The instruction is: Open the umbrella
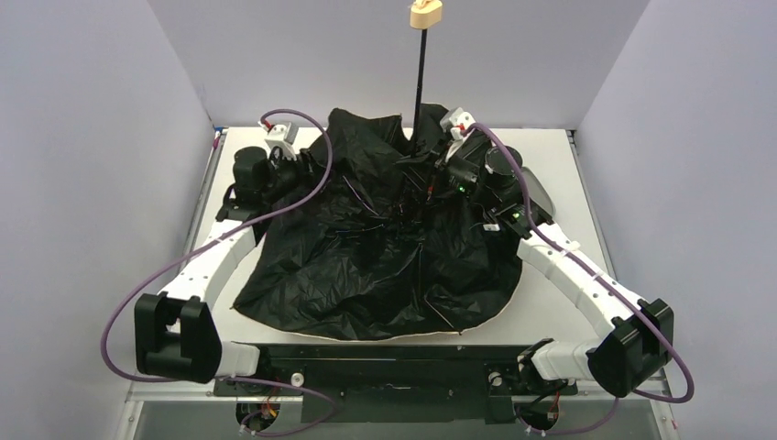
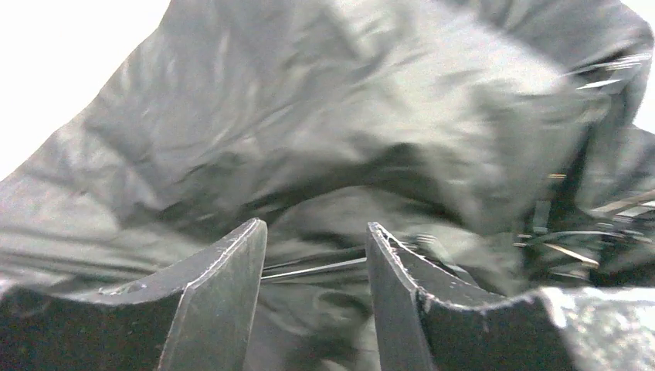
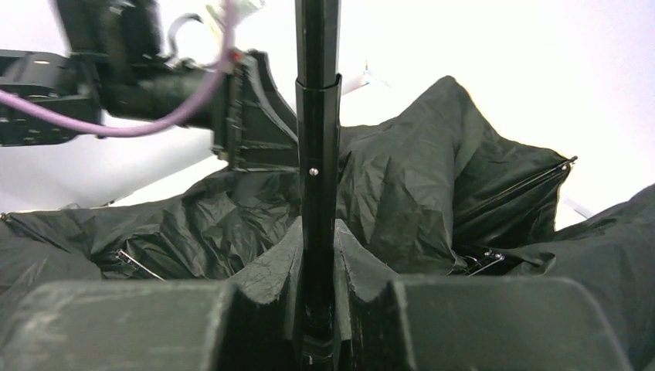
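White table (image 1: 550, 160), bare strips showing at 3, 9 and the 1 o'clock corner. Umbrella (image 1: 366, 266) lies on it inverted: black underside up, canopy crumpled and spread over most of the top from centre out to 6 o'clock. Thin tan edge (image 1: 458, 335) shows along the fabric at 5–6 o'clock. Shaft (image 1: 421, 78) rises from centre toward 12 o'clock, tan handle (image 1: 426, 13) on its top end.
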